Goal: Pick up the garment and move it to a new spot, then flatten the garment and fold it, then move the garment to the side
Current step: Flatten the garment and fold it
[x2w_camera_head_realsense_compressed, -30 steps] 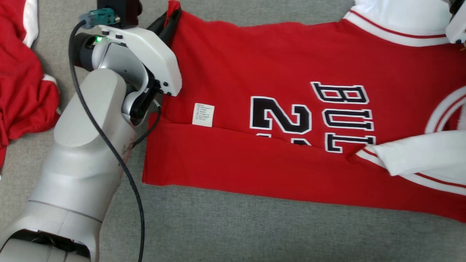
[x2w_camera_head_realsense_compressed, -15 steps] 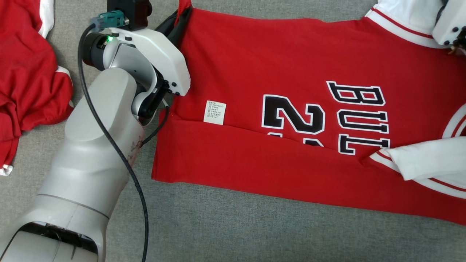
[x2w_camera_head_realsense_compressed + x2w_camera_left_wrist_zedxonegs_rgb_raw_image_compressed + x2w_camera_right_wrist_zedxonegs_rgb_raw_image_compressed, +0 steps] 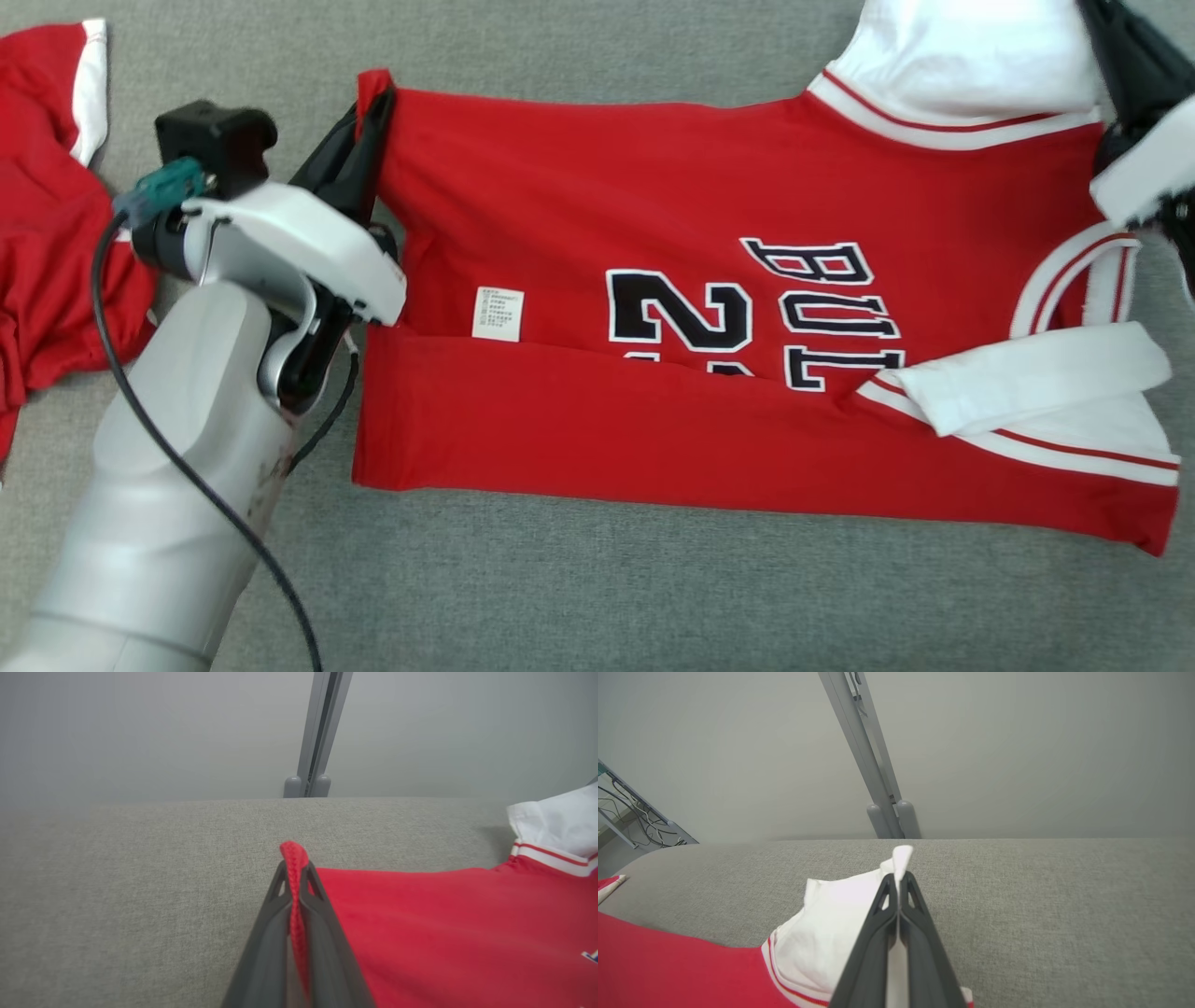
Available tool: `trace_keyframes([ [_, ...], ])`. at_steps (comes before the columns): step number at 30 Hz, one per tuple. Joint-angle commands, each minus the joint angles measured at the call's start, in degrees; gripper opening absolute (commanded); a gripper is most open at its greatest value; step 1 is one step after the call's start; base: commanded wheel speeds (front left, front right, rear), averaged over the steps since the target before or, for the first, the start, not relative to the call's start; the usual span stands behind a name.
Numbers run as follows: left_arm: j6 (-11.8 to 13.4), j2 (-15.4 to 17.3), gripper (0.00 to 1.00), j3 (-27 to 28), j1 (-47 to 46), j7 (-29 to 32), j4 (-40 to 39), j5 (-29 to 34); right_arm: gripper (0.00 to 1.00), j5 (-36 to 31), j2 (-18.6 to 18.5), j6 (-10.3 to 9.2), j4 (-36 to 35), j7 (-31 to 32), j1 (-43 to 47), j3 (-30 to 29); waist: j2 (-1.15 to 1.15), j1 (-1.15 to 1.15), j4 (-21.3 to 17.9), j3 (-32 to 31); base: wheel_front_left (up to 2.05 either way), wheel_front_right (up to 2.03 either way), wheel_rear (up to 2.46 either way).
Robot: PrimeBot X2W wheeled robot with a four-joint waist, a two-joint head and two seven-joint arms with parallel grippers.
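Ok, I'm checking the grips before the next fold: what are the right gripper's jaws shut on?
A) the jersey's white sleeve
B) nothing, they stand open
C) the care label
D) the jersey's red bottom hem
A: in the right wrist view the right gripper has its jaws closed on the white sleeve of the jersey, with a white tip poking out past them.
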Motion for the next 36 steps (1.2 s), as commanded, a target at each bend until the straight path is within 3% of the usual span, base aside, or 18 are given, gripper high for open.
trace_keyframes([
  [1, 0.5, 1.0, 0.00, 0.6, 2.1, -0.1, -2.1, -0.8, 0.00, 1.5, -1.2, 0.01, -2.3, -0.7, 2.9, 0.1, 0.00, 0.00, -1.4, -1.5, 0.00, 0.00, 0.00],
  [4, 1.7, 2.8, 0.00, 2.1, 7.5, 0.5, -8.3, -2.6, 0.00, 4.3, -3.5, 0.01, -8.2, -2.1, 8.8, -0.3, 0.00, 0.00, -2.5, -2.4, 0.00, 0.00, 0.00],
  [11, 6.7, 7.4, 0.00, 3.5, 20.4, 4.7, -22.3, -4.6, 0.00, 7.9, -5.0, 0.02, -18.7, -5.3, 23.5, -2.2, 0.00, 0.00, -5.1, -4.6, 0.00, 0.00, 0.00],
  [16, 10.3, 9.9, 0.00, 4.4, 27.5, 7.5, -28.2, -5.5, 0.00, 8.0, -3.1, 0.02, -23.3, -7.2, 33.6, -5.3, 0.00, 0.00, -7.6, -6.2, 0.00, 0.00, 0.00],
  [25, 13.3, 11.5, 0.00, 5.2, 34.0, 9.8, -31.2, -7.2, 0.00, 6.1, 1.4, 0.02, -25.4, -6.0, 42.0, -7.6, 0.00, 0.00, -10.1, -7.9, 0.00, 0.00, 0.00],
  [26, 13.6, 11.5, 0.02, 5.2, 34.4, 10.0, -31.5, -7.3, 0.05, 5.5, 2.2, 0.02, -25.3, -5.8, 42.2, -7.6, 0.00, 0.00, -10.2, -8.0, 0.00, 0.00, 0.00],
  [27, 13.8, 11.4, 0.30, 5.3, 35.0, 10.3, -31.5, -7.6, 0.42, 5.5, 3.0, 0.02, -24.9, -5.7, 42.5, -7.7, 0.00, 0.00, -10.3, -8.2, 0.00, 0.00, 0.00],
  [28, 14.2, 11.3, 0.60, 5.2, 35.6, 10.6, -31.6, -8.0, 0.91, 5.0, 3.4, 0.02, -24.5, -5.3, 43.0, -7.9, 0.00, 0.00, -10.2, -8.3, 0.00, 0.00, 0.00],
  [29, 14.8, 11.2, 1.00, 5.5, 35.8, 10.2, -31.9, -7.7, 1.00, 4.2, 3.7, 0.02, -24.0, -5.5, 43.3, -8.3, 0.00, 0.00, -10.2, -8.4, 0.00, 0.00, 0.00],
  [36, 17.9, 10.4, 1.00, 8.6, 37.7, 4.3, -35.4, -6.7, 1.00, 0.8, 7.4, 0.02, -26.0, -11.6, 46.2, -15.0, 0.00, 0.00, -9.8, -10.2, 0.00, 0.00, 0.00],
])
